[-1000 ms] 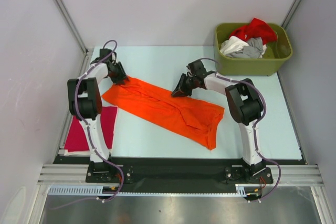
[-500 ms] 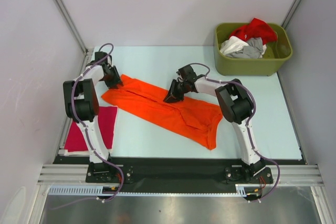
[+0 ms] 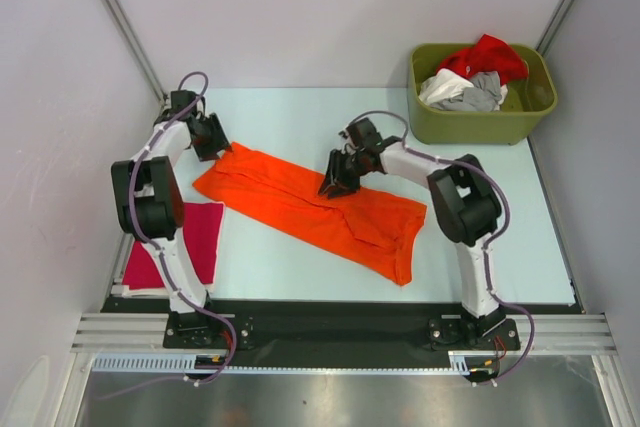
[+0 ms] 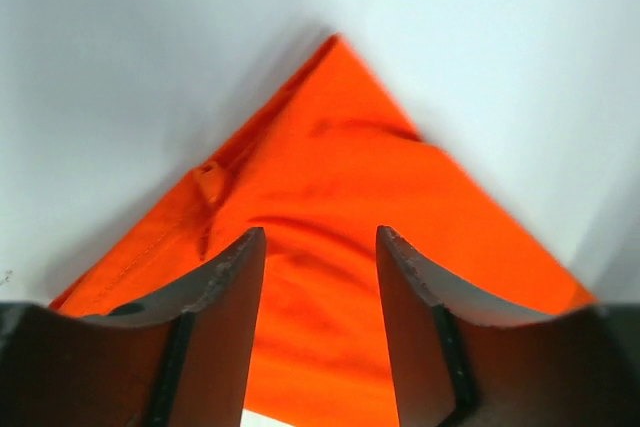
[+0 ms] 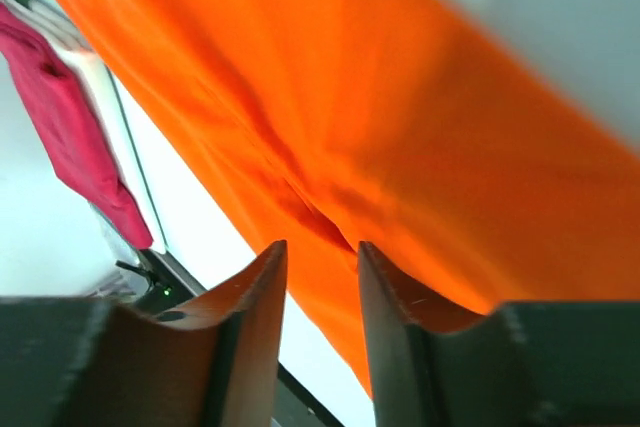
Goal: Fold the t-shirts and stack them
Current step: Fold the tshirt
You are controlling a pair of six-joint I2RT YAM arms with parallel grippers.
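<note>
A corner seems to be what the left arm is after. The orange tee [image 3: 300, 202] lies folded into a long strip slantwise across the middle of the table [image 3: 290, 112], one corner up by the left wall and its other end trailing toward the near right. The left gripper [image 3: 211, 136] hangs right over that far-left corner, spread wide with the cloth's point showing in the gap and nothing caught. I take it as lined up to pinch there. The right gripper [image 3: 336, 183] sits low on the tee's far edge about midway along, parted by a narrower gap, and no fold looks clamped in it. Taken at those two spots, the far edge could be lifted and brought over as a fold.

The magenta tee [image 3: 145, 262] lies flat at the near left, partly under the left arm, probably the base of the stack. A red tee [image 3: 490, 52], a white tee [image 3: 440, 87] and a grey tee [image 3: 483, 96] sit heaped in the green bin [image 3: 470, 127] at the far right corner. Bare table runs along the near side of the orange tee, which leaves room for a fold toward the arms' bases. The left wall crowds the left arm closely.
</note>
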